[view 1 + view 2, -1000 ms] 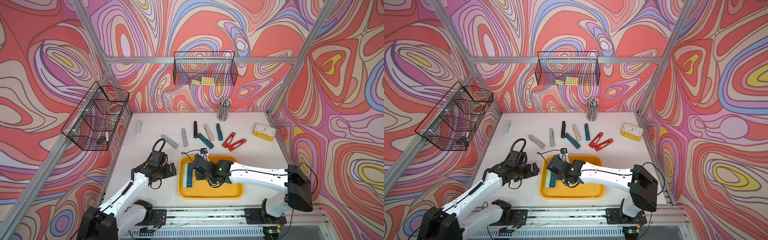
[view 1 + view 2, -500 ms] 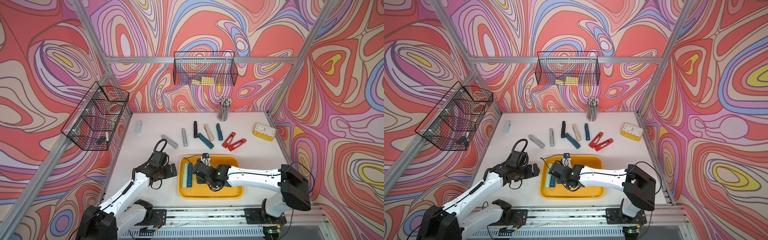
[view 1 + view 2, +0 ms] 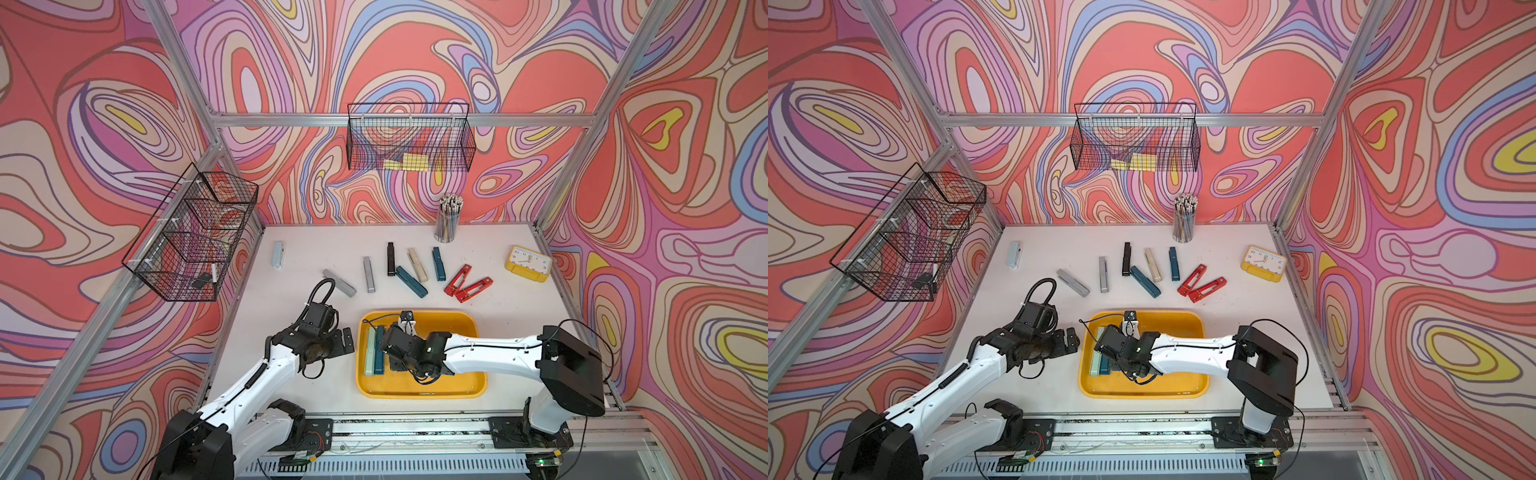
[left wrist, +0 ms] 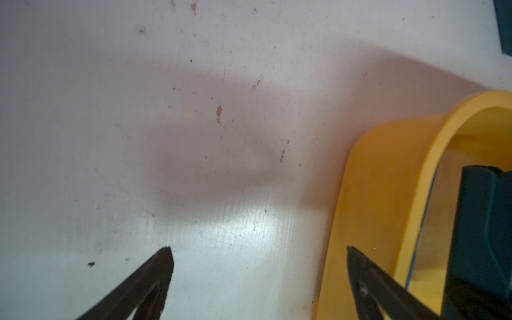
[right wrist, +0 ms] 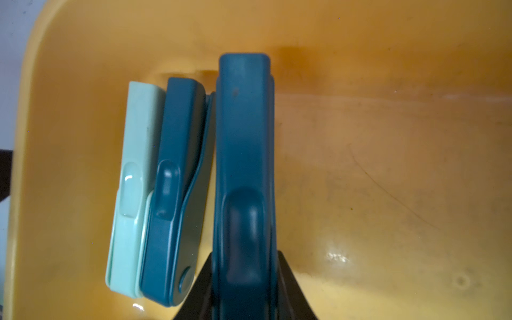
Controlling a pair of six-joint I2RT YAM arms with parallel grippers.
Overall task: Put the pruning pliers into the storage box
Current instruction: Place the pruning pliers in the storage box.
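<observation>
The yellow storage box [image 3: 463, 320] sits at the table's front; a pale green stapler [image 5: 133, 180] and a teal one [image 5: 177, 180] lie side by side at its left end. My right gripper [image 5: 245, 252] is shut on another teal stapler [image 5: 243, 138], held low over the box floor right beside those two. My left gripper [image 4: 259, 249] hangs open and empty over bare table, just outside the box's left rim [image 4: 368, 177]. Several more staplers lie behind the box: grey [image 3: 339, 282], black [image 3: 390, 258], teal [image 3: 411, 281], beige [image 3: 417, 265] and red [image 3: 458, 279].
A yellow clock [image 3: 528, 264] stands at the back right and a cup of pencils [image 3: 448, 218] at the back wall. Black wire baskets hang on the back wall [image 3: 409, 143] and the left wall [image 3: 195, 237]. A pale stapler [image 3: 278, 255] lies alone at the far left.
My right gripper has carried the teal stapler nearer the front and lower in the box, up against the two lying there. The left arm has stayed put.
</observation>
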